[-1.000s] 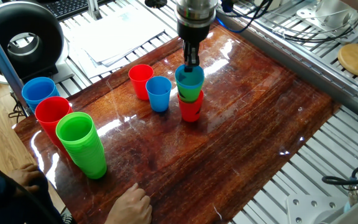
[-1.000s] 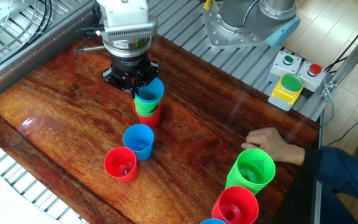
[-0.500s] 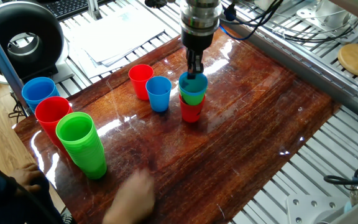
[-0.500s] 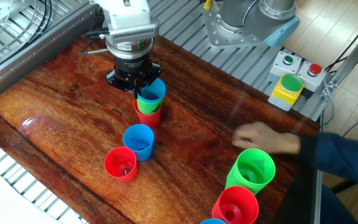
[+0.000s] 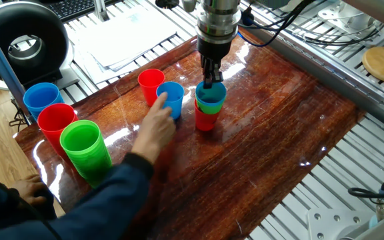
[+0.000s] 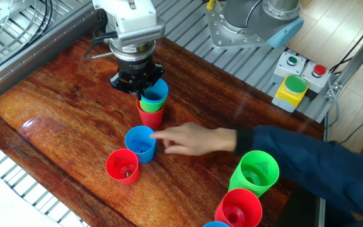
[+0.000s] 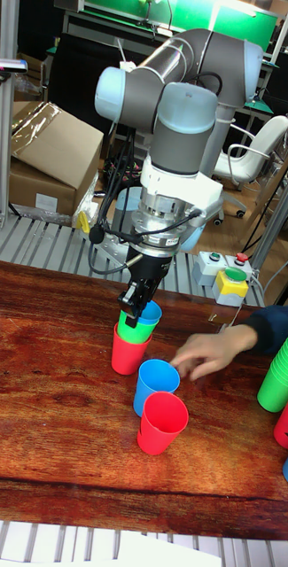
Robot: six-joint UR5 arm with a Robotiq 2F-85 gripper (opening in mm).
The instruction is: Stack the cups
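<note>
Since a second ago a person's hand (image 5: 159, 123) has swept from the table's near edge up to the loose blue cup (image 5: 173, 93), and the stack has settled lower under the gripper (image 5: 209, 81).

One fixed view: the jaws pinch the rim of the top blue cup (image 5: 211, 93), nested in the light green cup (image 5: 209, 105) and red cup (image 5: 204, 120). A second red cup (image 5: 151, 83) stands at the loose blue cup's ten o'clock.

The other fixed view: the hand's fingertips touch the loose blue cup at its three o'clock; the tall green pile (image 6: 254, 171) stands at the hand's four o'clock.

Tall fixed view: the stack sits at the loose blue cup's eleven o'clock on the wooden table (image 7: 46, 381).
</note>
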